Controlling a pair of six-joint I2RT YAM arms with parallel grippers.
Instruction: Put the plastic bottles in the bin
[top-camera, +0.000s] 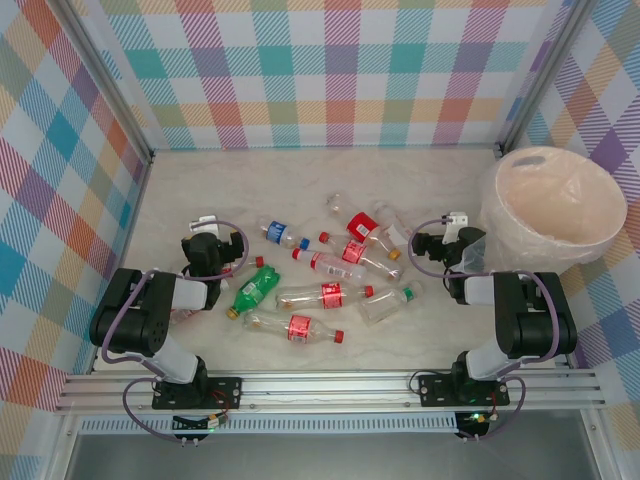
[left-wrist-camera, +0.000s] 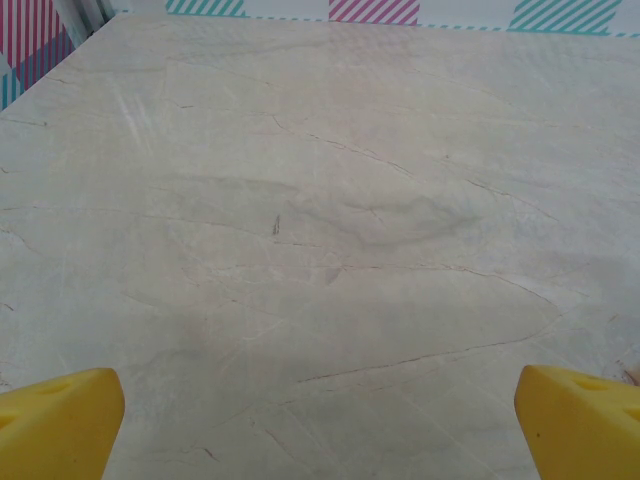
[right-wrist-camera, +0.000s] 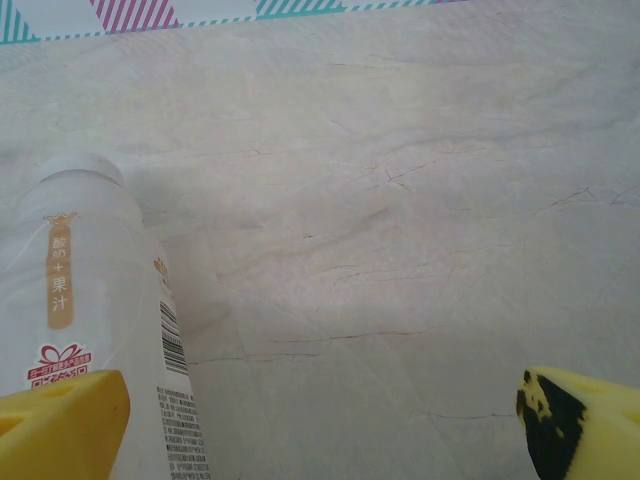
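Note:
Several plastic bottles lie scattered mid-table between the arms: a green bottle, a blue-capped one, red-labelled ones, and a clear green-capped one. The cream bin stands at the right, with no bottle visible inside. My left gripper is open over bare table, left of the pile. My right gripper is open between the pile and the bin. A pale white-labelled bottle lies beside its left fingertip, outside the jaws.
Checked fabric walls and metal posts enclose the marble-patterned table. The bin almost touches the right wall. A metal rail runs along the near edge under both arm bases.

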